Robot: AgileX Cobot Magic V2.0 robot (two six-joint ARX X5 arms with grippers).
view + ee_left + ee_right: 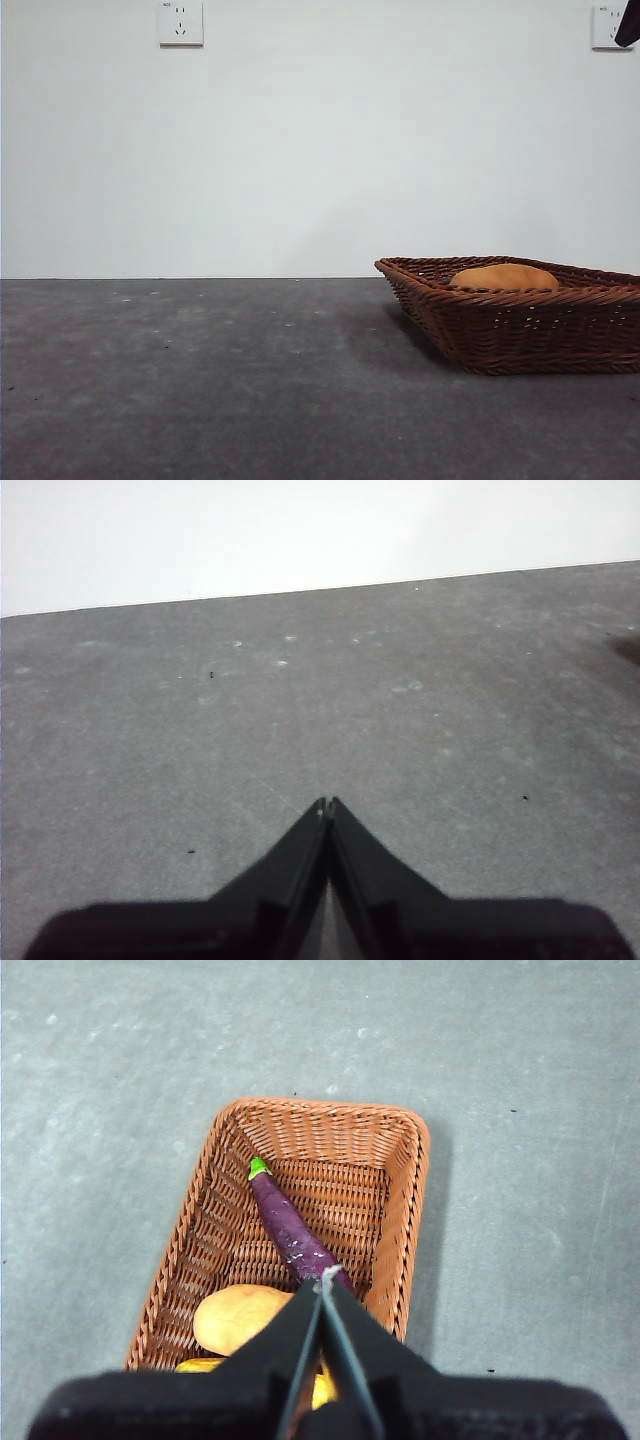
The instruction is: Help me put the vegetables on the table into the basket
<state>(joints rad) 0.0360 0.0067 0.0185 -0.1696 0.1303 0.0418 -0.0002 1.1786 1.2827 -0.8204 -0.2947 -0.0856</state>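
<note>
Our right gripper point(325, 1282) hangs closed and empty above the basket point(405, 1210), where eggplant point(290, 1230), potato point(240, 1317) and corn point(322, 1390) lie. The left gripper point(327, 805) waits closed over bare bench point(400, 700). We judge loading done; only withdrawal remains.

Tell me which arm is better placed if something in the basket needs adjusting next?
Right, probably. The right gripper, jaws shut, hangs above the basket holding eggplant, potato and corn. The left gripper faces only bare table.

No text, label, brand or number can be read anywhere in these views.
</note>
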